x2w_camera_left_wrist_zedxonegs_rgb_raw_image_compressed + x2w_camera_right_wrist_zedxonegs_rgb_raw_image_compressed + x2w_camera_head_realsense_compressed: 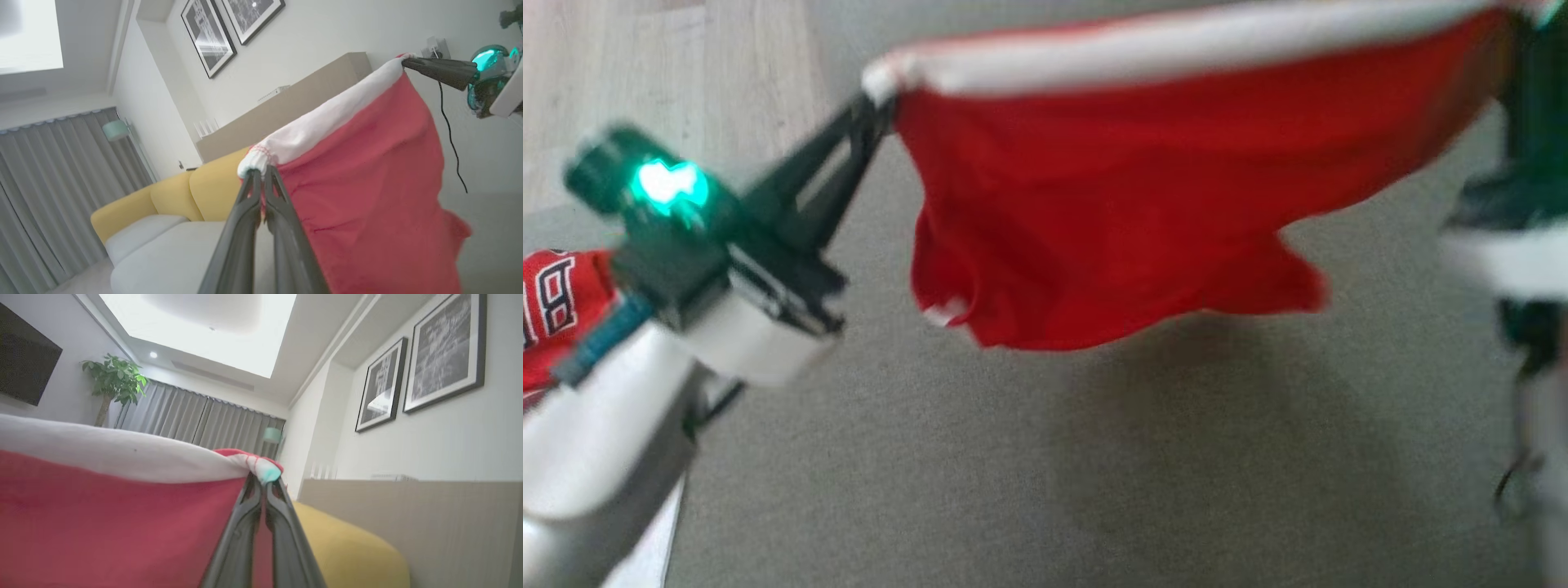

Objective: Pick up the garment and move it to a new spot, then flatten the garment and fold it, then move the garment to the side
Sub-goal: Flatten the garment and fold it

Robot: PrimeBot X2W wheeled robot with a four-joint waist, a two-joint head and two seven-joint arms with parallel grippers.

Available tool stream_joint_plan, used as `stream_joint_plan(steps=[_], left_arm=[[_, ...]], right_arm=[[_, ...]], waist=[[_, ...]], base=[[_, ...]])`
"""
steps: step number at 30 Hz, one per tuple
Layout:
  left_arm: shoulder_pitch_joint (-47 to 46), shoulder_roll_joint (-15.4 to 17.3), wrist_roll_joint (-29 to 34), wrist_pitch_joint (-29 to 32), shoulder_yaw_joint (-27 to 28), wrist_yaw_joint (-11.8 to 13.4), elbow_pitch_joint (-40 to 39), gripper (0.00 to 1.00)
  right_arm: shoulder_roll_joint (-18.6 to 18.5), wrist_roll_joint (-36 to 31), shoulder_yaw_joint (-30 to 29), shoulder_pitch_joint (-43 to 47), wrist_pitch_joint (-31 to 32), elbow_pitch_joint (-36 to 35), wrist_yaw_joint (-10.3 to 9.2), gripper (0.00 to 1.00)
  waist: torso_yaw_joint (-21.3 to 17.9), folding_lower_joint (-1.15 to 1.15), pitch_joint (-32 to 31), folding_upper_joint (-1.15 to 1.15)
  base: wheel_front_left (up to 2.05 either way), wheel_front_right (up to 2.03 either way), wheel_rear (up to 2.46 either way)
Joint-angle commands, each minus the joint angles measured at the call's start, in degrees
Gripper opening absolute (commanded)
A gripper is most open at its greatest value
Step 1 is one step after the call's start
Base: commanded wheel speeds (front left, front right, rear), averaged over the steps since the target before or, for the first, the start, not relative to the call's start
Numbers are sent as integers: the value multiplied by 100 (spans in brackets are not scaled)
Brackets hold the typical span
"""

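The garment (1127,204) is red cloth with a white band along its top edge, stretched in the air above the grey surface (1013,474). My left gripper (876,114) is shut on the band's left corner; in the left wrist view the garment (367,196) hangs right of my left gripper (261,173), whose fingers pinch the gathered white corner. My right gripper (264,479) is shut on the garment's (102,522) opposite corner, and that right gripper (406,62) shows across the cloth. The lower hem hangs loose and wavy.
Another red garment with black-and-white lettering (556,310) lies at the left edge behind my left arm. Pale wooden floor (670,90) lies beyond the grey surface. A yellow and grey sofa (163,220), curtains (53,196) and framed pictures (229,28) surround the spot.
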Motion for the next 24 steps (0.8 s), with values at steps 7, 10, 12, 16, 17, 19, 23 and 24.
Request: stream_joint_plan(steps=[7, 10, 12, 16, 17, 19, 23, 24], left_arm=[[-1685, 125, -182, 313, -44, -155, 319, 0], [-2310, 6, -185, 179, -410, -168, 794, 0], [-2740, -82, -191, -38, -616, -169, 1127, 0], [-3480, -323, -25, -487, -766, -171, 1708, 0], [-3588, -399, 38, -550, -737, -171, 1812, 0], [-3633, -532, 138, -606, -686, -171, 1926, 0], [-3054, -609, 288, -618, -797, -171, 1739, 0], [-2810, -591, 305, -619, -874, -172, 1663, 0]], right_arm=[[-777, 553, 72, -1600, 501, 596, -4, 0], [-977, 642, 131, -2093, 478, 1092, -4, 0], [-1050, 641, 178, -2412, 382, 1357, -4, 0], [-1062, 472, 115, -2902, 126, 1566, -4, 0], [-1047, 391, 55, -2966, 73, 1556, -4, 0], [-996, 251, -17, -2968, 3, 1501, -4, 0], [-829, 139, -22, -2392, -42, 1274, -4, 0], [-769, 139, -34, -2146, -46, 1205, -4, 0]], waist=[[208, 0, 694, 0], [291, 0, 1035, 0], [309, 0, 1233, 0], [314, 0, 1498, 0], [314, 0, 1528, 0], [312, 0, 1546, 0], [298, 0, 1515, 0], [293, 0, 1507, 0]], base=[[0, 0, 0], [0, 0, 0], [0, 0, 0], [0, 0, 0], [0, 0, 0], [0, 0, 0], [0, 0, 0], [0, 0, 0]])
